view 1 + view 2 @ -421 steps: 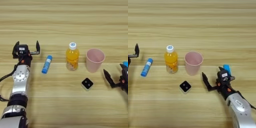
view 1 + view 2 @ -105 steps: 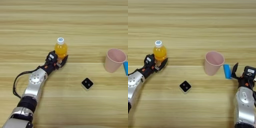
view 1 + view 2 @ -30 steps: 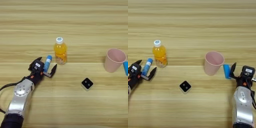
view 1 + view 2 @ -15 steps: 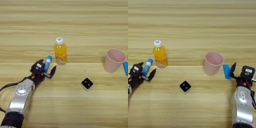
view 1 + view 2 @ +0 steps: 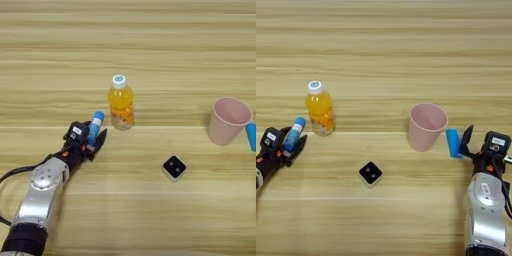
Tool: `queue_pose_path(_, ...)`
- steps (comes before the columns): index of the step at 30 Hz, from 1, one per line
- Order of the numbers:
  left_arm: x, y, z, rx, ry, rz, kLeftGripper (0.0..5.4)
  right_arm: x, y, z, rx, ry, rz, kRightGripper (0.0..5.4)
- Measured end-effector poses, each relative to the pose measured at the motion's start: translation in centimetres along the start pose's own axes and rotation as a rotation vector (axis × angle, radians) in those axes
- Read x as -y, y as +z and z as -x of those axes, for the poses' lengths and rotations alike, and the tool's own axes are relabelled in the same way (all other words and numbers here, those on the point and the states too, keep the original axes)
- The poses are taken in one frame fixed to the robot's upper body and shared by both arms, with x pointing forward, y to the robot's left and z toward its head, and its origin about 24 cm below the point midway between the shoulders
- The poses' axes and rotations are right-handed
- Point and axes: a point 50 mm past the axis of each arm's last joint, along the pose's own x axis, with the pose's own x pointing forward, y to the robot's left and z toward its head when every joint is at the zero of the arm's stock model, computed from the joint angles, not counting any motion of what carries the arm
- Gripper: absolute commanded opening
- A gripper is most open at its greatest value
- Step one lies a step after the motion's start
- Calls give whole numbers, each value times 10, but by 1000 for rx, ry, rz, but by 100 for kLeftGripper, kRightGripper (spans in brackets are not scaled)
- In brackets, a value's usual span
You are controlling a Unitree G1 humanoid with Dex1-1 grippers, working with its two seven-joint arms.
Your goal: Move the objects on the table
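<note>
On the wood-grain table [image 5: 150, 45], the glue-stick tube [image 5: 94, 127] is clamped by the left gripper [image 5: 90, 140]; the right gripper's [image 5: 476, 142] jaws are open.

Two head-mounted eyes, looking steeply down, table [image 5: 150, 40] filling both, views largely overlapping

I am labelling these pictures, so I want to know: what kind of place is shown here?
Probably a robot test bench, not a home. A bare wooden table holds a few unrelated small things: an orange-drink bottle, a pink cup, a black cube. The left gripper and right gripper work over them.
</note>
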Motion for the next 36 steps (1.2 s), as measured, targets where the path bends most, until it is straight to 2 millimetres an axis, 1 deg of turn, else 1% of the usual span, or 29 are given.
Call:
queue_pose_path(5,-2,0,1,3,8,4,202,0,0,0,0,-1,0,540)
queue_pose_path(9,-2,0,1,4,8,9,152,0,0,0,0,-2,0,540)
queue_pose_path(11,-2,0,1,4,8,9,138,0,0,0,0,-2,0,540)
queue_pose_path(17,-3,1,2,2,9,5,135,1,0,0,0,-3,0,540)
queue_pose_path(22,-4,2,19,-25,-12,-33,135,1,0,0,0,-16,-1,540)
queue_pose_path(29,0,6,45,-92,-72,-99,135,0,0,0,2,-19,-3,540)
queue_pose_path(36,4,12,55,-128,-135,-113,135,0,1,0,2,-19,-3,540)
